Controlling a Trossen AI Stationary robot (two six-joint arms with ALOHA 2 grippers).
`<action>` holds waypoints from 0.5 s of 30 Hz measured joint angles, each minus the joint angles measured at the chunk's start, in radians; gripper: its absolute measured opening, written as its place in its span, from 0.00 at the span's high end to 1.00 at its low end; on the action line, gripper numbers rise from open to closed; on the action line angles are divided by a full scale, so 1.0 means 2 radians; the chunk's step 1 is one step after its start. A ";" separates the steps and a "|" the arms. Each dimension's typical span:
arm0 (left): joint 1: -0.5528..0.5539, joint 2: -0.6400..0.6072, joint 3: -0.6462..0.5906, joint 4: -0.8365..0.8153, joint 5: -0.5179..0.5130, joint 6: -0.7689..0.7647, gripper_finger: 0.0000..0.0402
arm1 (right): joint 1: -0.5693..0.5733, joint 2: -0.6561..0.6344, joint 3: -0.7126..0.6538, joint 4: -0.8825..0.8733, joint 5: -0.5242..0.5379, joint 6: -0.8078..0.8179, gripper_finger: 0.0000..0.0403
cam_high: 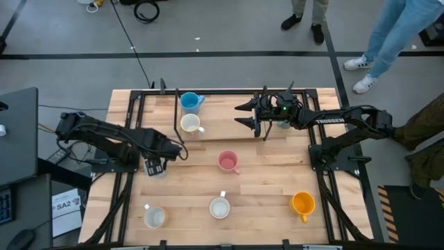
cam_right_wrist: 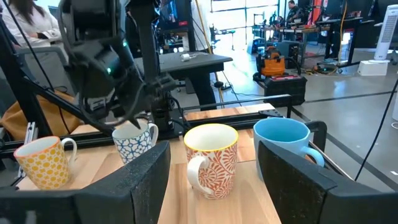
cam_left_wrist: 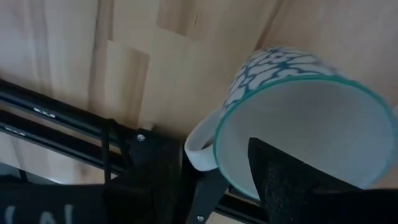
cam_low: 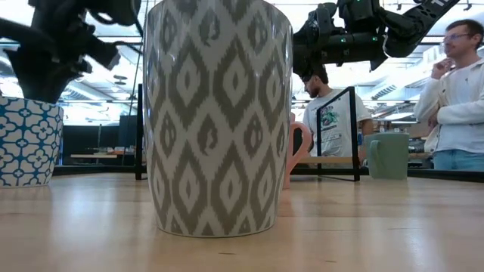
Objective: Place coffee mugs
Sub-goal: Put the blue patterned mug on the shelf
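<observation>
Your left gripper [cam_high: 154, 167] sits low at the left side of the table [cam_high: 263, 187], and its fingers [cam_left_wrist: 292, 180] straddle the rim of a white mug with a blue pattern [cam_left_wrist: 298, 112], one finger inside the cup. The mug is upright, its handle toward the black frame rail. Whether the fingers press the wall or only bracket it, you cannot tell.

Your right gripper [cam_high: 243, 114] hangs above the far middle of the table with its fingers [cam_right_wrist: 298, 180] spread wide and holding nothing. Just ahead of it stand the blue mug [cam_high: 190, 102] at the far edge and a cream mug with an orange pattern [cam_high: 191, 125] beside it.

The pink mug [cam_high: 228, 162] stands mid-table. Along the near edge you have a pale mug [cam_high: 154, 217], a grey-patterned mug [cam_high: 219, 207] and the orange mug [cam_high: 303, 204], well apart from one another.
</observation>
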 joint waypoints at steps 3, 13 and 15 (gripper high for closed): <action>0.000 0.000 -0.017 0.010 0.000 0.001 0.53 | 0.000 0.000 0.000 0.000 0.000 0.000 0.38; 0.000 0.000 -0.040 0.045 0.000 -0.003 0.53 | 0.000 0.000 0.000 0.000 0.000 0.000 0.38; 0.000 0.000 -0.040 0.047 0.000 -0.003 0.53 | 0.000 0.000 0.000 0.000 0.000 0.000 0.38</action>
